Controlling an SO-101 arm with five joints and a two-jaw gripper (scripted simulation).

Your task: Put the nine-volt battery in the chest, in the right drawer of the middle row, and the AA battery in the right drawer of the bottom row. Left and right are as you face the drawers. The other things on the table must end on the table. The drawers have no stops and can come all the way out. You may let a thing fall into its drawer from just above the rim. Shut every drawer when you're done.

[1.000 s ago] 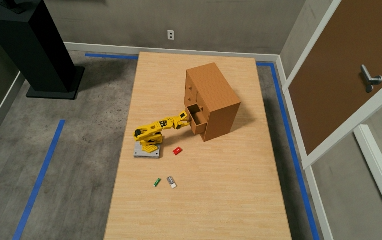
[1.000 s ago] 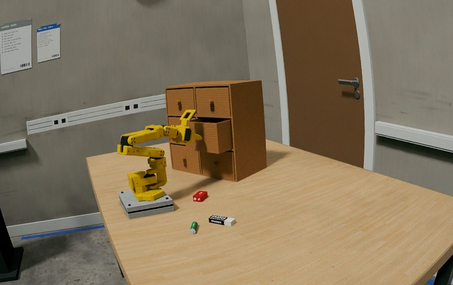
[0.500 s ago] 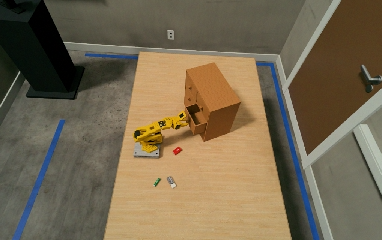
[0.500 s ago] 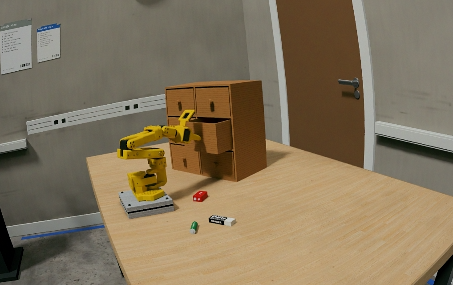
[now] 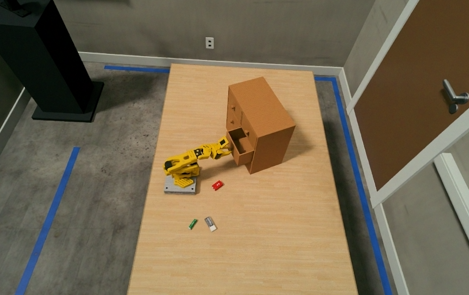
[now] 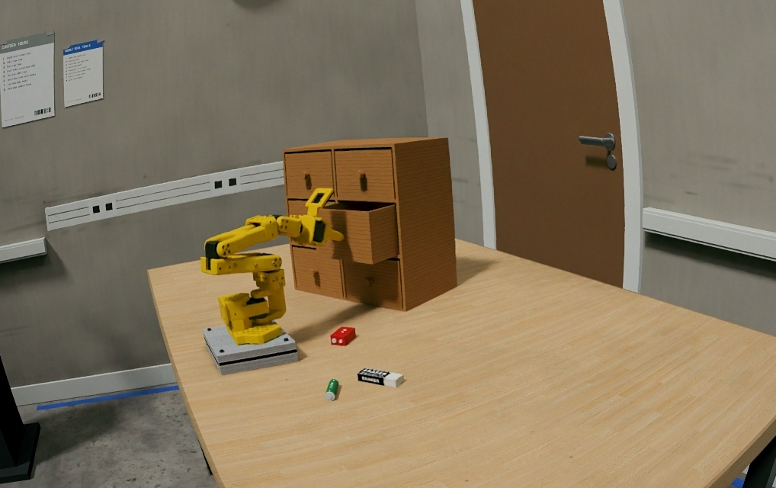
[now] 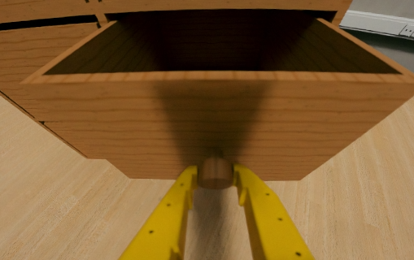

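My gripper (image 5: pixel 230 149) (image 6: pixel 339 235) (image 7: pixel 215 172) is shut on the knob (image 7: pixel 215 180) of the right drawer (image 5: pixel 244 158) (image 6: pixel 383 235) (image 7: pixel 98 106) of the middle row. That drawer is pulled partly out of the brown chest (image 5: pixel 274 146) (image 6: pixel 426 212). No thing shows inside it, but its back is dark. The right drawer (image 6: pixel 373 293) of the bottom row is shut. The red nine-volt battery (image 5: pixel 217 185) (image 6: pixel 342 336) lies on the table beside the arm's base. The green AA battery (image 5: pixel 192 223) (image 6: pixel 331 390) lies on the table farther from the chest.
An eraser (image 5: pixel 210 223) (image 6: pixel 380 377) in a black and white sleeve lies beside the AA battery on the wooden table (image 5: pixel 265 234) (image 6: pixel 530 375). The upper right drawer (image 6: pixel 373 169) sits shut above the open one. The arm's grey base plate (image 5: pixel 179 188) (image 6: pixel 258 357) stands near the table's edge.
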